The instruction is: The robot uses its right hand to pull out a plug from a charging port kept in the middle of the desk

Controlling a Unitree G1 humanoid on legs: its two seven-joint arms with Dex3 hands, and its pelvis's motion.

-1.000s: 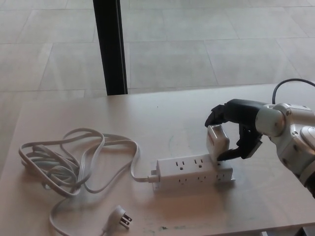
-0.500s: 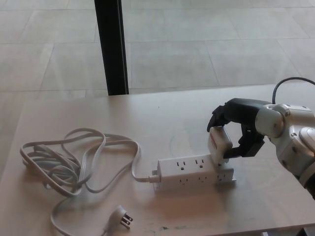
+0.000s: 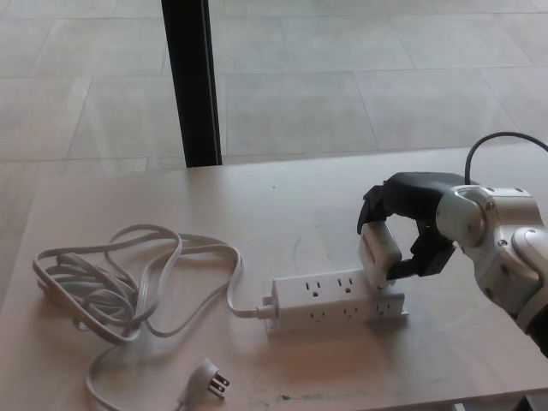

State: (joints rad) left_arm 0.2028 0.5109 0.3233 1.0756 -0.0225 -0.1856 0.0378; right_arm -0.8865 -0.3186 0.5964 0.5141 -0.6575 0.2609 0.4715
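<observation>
A white power strip (image 3: 336,300) lies in the middle of the pale desk (image 3: 128,193). At its right end a white block-shaped plug (image 3: 378,254) stands tilted, its lower edge still touching the strip's top. My right hand (image 3: 409,224) is shut on this plug, black fingers (image 3: 387,199) over the top and the thumb behind its right side. Whether the prongs sit in the socket is hidden. The strip's white cord (image 3: 120,287) coils to the left and ends in a loose plug (image 3: 211,377) near the front edge. My left hand is out of sight.
A black post (image 3: 192,81) stands behind the desk's far edge, over a tiled floor. A black cable (image 3: 488,145) loops up from my right forearm. The desk's front edge runs well below the strip.
The white plug has tilted in my right hand. The hand stays closed around it; the strip and cord have not moved.
</observation>
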